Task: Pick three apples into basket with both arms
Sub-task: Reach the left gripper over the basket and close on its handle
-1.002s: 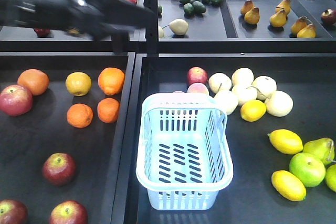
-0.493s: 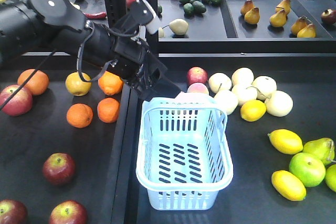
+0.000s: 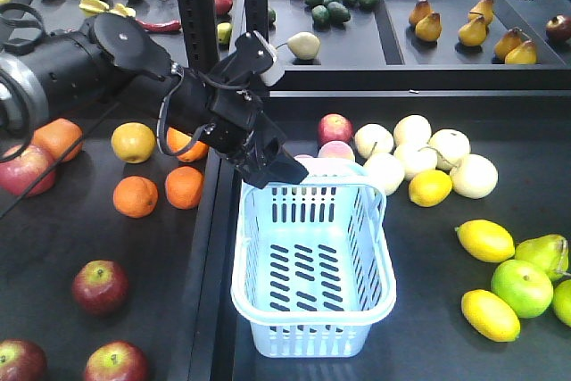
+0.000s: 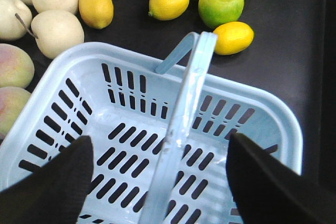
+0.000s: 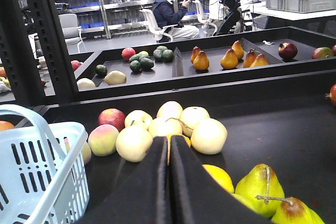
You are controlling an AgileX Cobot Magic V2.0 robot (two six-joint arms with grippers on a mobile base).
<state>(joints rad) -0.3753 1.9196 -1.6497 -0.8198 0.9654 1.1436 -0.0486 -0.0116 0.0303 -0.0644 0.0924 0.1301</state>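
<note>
Three dark red apples lie in the left tray: one (image 3: 100,285) mid-tray and two (image 3: 20,361) (image 3: 116,364) at the front edge. The pale blue basket (image 3: 308,336) stands in the right tray with nothing in it. My left gripper (image 3: 278,169) hangs over the basket's far left rim. In the left wrist view this gripper (image 4: 160,145) is open, fingers wide apart above the basket (image 4: 131,85), with the handle (image 4: 189,93) running between them untouched. My right gripper (image 5: 169,141) is shut and empty, held level in front of the tray.
Oranges (image 3: 136,195) and a paler apple (image 3: 25,169) lie left of the arm. White pears (image 3: 419,144), lemons (image 3: 484,240) and a green apple (image 3: 522,287) fill the right side. A black post (image 3: 194,6) and a raised divider (image 3: 219,247) separate the trays.
The left arm has swung from the upper left down to the basket's far rim. The basket and fruit have not moved.
</note>
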